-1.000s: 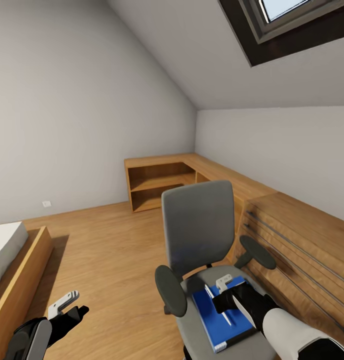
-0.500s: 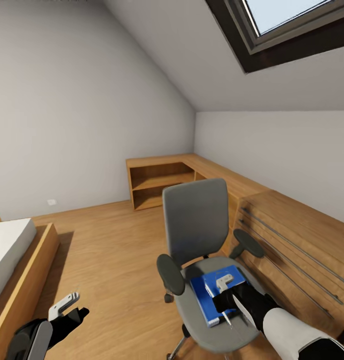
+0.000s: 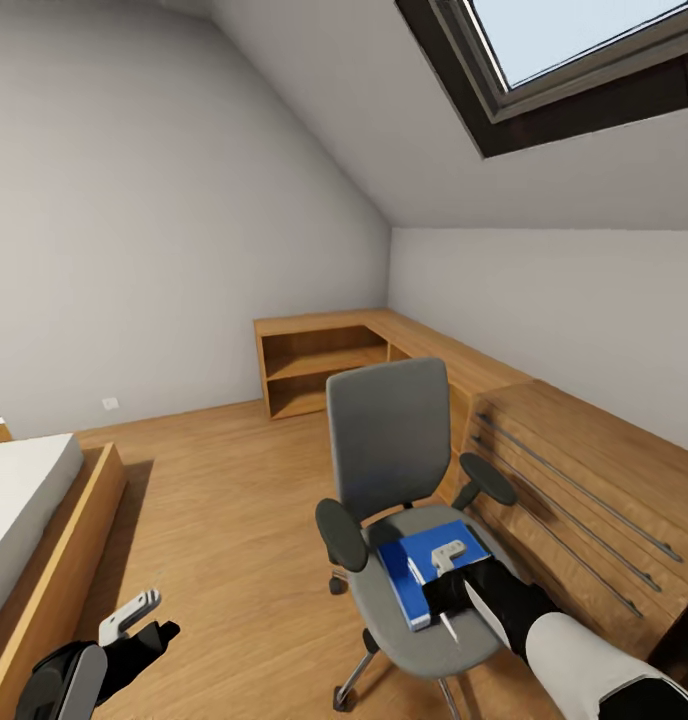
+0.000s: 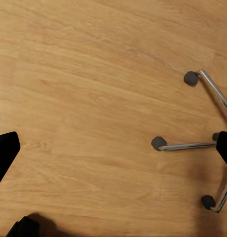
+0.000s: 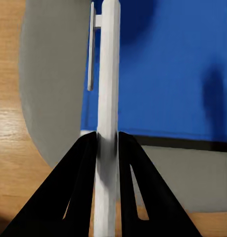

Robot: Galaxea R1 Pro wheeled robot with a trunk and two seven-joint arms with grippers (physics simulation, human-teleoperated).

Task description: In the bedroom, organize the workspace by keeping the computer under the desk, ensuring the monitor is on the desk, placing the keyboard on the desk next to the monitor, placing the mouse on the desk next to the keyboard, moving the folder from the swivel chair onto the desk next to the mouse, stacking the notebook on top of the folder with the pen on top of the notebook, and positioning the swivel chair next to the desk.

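Observation:
The grey swivel chair (image 3: 389, 440) stands mid-room with the blue folder (image 3: 429, 545) lying flat on its seat. Just above the folder's near end my right gripper (image 3: 446, 590) is shut on the white pen (image 3: 450, 628). In the right wrist view the pen (image 5: 109, 74) runs out between the black fingers (image 5: 78, 168), over the folder (image 5: 177, 74) and the grey seat (image 5: 49, 74). My left gripper (image 3: 144, 620) hangs low at the left, open and holding nothing. The left wrist view looks down on the chair's chrome base (image 4: 192, 145).
A low light-wood shelf cabinet (image 3: 324, 365) runs along the far wall and the right wall, ending in a wooden drawer front (image 3: 584, 470) close to the chair's right. A bed (image 3: 24, 500) is at the left. Wood floor (image 3: 224, 500) lies open between bed and chair.
The head view has pulled back and up, so the chair looks smaller and its base now shows. My right gripper still grips the pen over the folder.

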